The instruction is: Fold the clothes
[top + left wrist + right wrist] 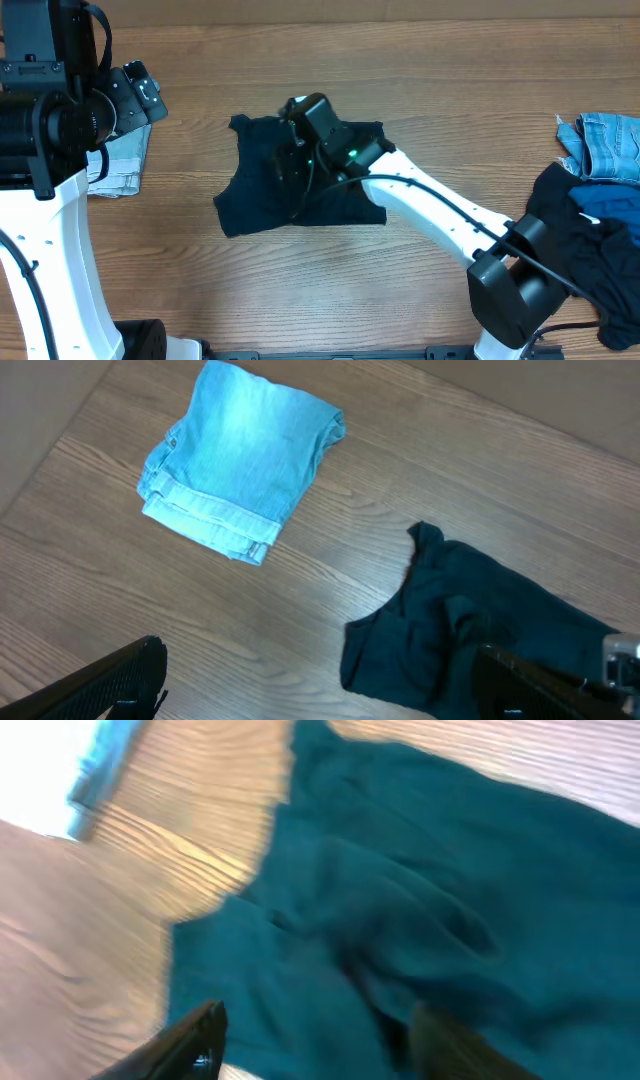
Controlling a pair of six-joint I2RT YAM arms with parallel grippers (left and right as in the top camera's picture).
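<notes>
Nearest, through the right wrist camera and badly blurred: right gripper (315, 1025), fingers partly spread, low over a dark navy garment (430, 870). Impossible to tell through the smear whether either tip touches the cloth; nothing seen pinched between them. From overhead, same gripper (297, 150) over the garment's upper middle, hiding that part. Rest of the garment (255, 200) spread rumpled in the middle of the table (430, 70).

Further left, left gripper (320, 675) spread wide and empty, only the finger ends showing at the bottom edge of its own camera's view, high above the table. Beyond it, a folded light-blue denim piece (235, 460), flat, well apart from the dark one. Overhead, same piece (125, 165) half covered by the left arm (55, 130).

Farthest right, cut off by the frame edge: a heap of dark clothes (600, 250), with crumpled denim (605, 145) at its far side.
</notes>
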